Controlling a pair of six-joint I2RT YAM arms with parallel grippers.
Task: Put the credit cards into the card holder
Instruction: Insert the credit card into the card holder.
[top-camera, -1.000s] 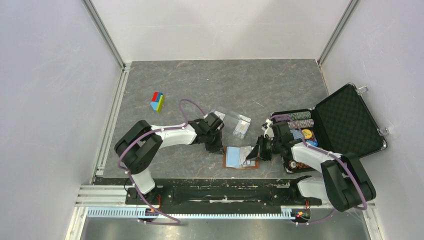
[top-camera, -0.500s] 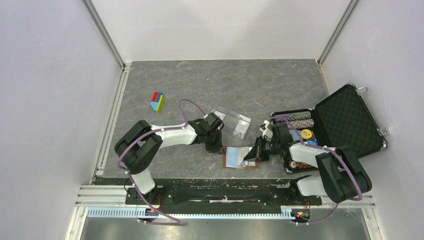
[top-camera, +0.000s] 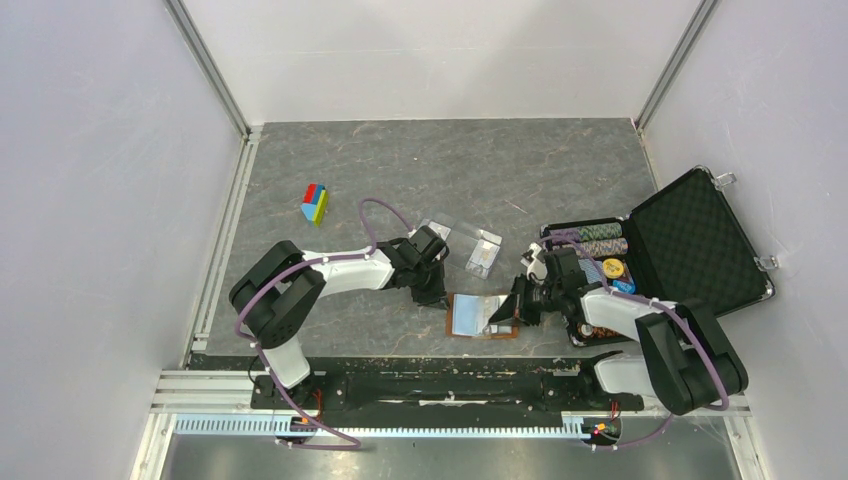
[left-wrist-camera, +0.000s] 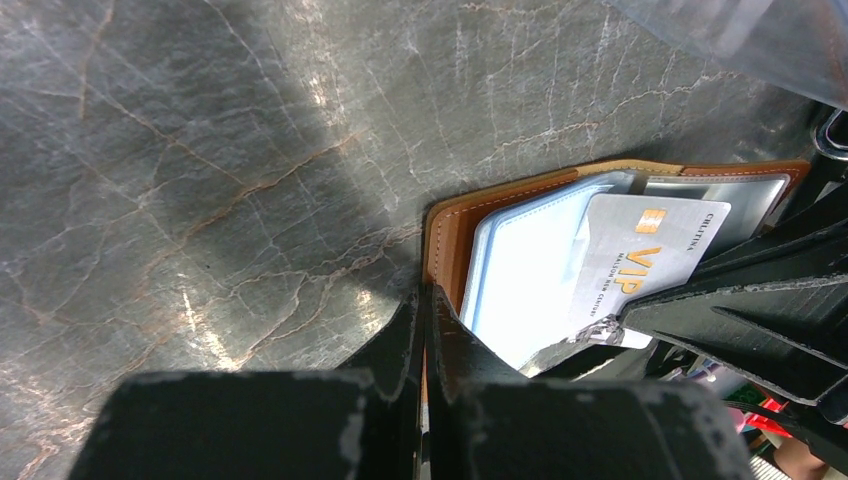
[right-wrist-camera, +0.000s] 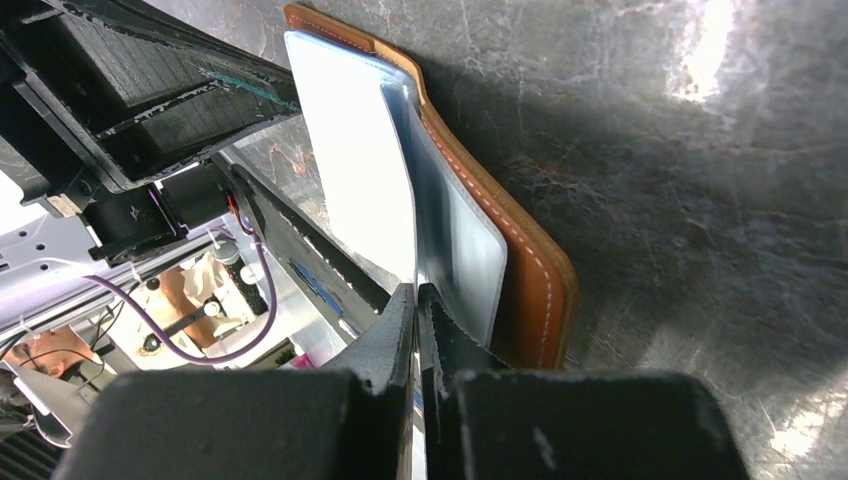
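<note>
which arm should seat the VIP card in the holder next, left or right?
Right. The right gripper is shut on the VIP card, held over the open card holder. The left gripper is shut on the holder's left edge, likely steadying it, so it is best kept there.

The card holder (left-wrist-camera: 445, 225) is tan-brown leather with pale stitching along its edge; its sleeves (left-wrist-camera: 520, 280) look pale blue. The card (left-wrist-camera: 640, 260) is silvery white with gold lettering and a gold chip. The table (top-camera: 450, 170) is dark grey, marbled with whitish and rusty veins. The case (top-camera: 700, 245) is black with a diamond-patterned lining.
</note>
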